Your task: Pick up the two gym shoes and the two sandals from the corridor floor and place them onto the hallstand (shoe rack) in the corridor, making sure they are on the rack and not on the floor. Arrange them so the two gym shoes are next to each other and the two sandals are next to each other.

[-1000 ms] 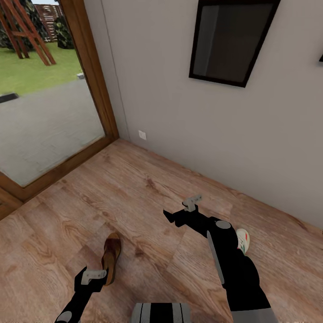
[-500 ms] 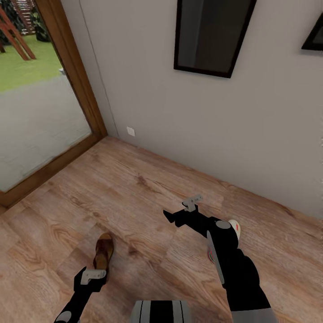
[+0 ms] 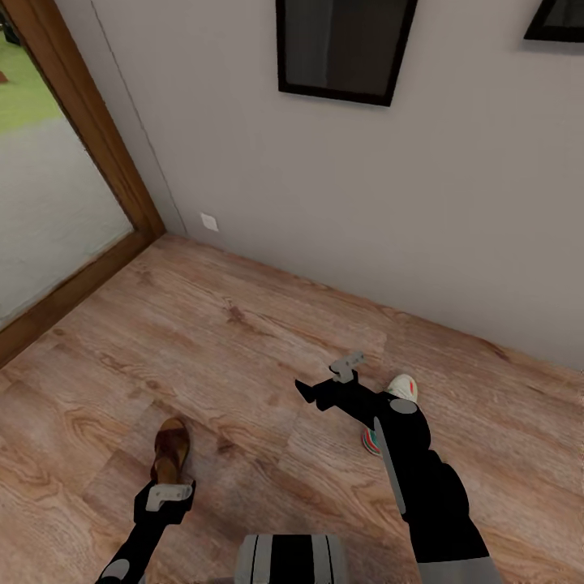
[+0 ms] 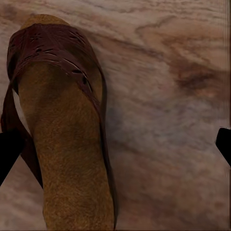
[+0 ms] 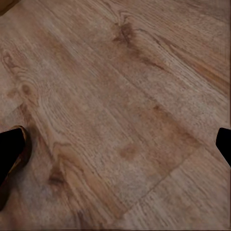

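Head view: one brown sandal [image 3: 171, 448] lies flat on the corridor floor [image 3: 243, 341], just ahead of the left claw [image 3: 166, 496]. One gym shoe [image 3: 388, 414] also lies on the floor, half hidden behind the right arm, close to the wall. Right claw [image 3: 328, 381] hangs over bare planks, holding nothing. No hallstand here, so judging by this nothing is racked yet; at least these two shoes are left to pick up, the other two unaccounted for. Compared with a second ago the whole picture has slid left: the glass door is mostly out, the wall frame sits nearer the top. That's camera turning, not shoes moving.

Left wrist view: sandal [image 4: 62, 134] directly below, fingers spread wide, released, not touching it.

Right wrist view: bare floor [image 5: 125, 106], fingertips wide apart, released; sandal toe [image 5: 17, 151] at the edge.
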Tool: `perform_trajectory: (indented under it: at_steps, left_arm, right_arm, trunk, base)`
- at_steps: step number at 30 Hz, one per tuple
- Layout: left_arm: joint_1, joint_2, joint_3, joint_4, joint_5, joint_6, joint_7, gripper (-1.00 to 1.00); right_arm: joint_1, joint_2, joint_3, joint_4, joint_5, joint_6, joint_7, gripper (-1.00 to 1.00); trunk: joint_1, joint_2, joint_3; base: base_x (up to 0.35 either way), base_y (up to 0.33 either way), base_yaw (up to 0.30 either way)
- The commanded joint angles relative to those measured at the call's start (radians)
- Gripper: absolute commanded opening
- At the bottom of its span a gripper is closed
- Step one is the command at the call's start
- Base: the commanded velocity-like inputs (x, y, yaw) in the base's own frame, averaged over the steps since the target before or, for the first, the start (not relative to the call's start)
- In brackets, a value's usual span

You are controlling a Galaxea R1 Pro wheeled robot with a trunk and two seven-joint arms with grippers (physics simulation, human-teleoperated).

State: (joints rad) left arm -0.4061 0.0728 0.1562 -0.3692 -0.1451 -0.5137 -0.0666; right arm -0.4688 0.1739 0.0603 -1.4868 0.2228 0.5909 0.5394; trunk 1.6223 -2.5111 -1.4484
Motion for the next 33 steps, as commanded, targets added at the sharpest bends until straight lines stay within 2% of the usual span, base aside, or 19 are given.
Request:
perform_trajectory:
  at_steps: [1,18,22,33]
  left_arm:
    - [0.000,-0.001,0.009,-0.001,-0.007,-0.003,-0.007,1.00]
    - [0.000,0.002,0.010,-0.002,-0.008,-0.003,-0.006,1.00]
    - [0.000,0.002,0.011,-0.002,-0.007,-0.003,-0.006,1.00]
    - [0.000,0.002,0.021,-0.003,-0.007,-0.004,-0.005,1.00]
  right_arm:
    - [-0.001,0.001,-0.001,-0.001,0.010,0.003,0.008,1.00]
    - [-0.001,0.001,0.000,-0.001,0.010,0.003,0.008,1.00]
    - [-0.001,0.001,0.001,-0.001,0.010,0.003,0.007,1.00]
    - [-0.001,0.001,0.003,-0.001,0.010,0.003,0.007,1.00]
  trunk:
    - [0.000,-0.001,-0.005]
    - [0.001,-0.001,-0.023]
    - [0.002,-0.002,-0.040]
    - [0.002,-0.002,-0.052]
  base:
    - [0.000,0.000,-0.093]
    - [0.000,0.000,-0.087]
    - [0.000,0.000,-0.011]
    - [0.000,0.000,0.077]
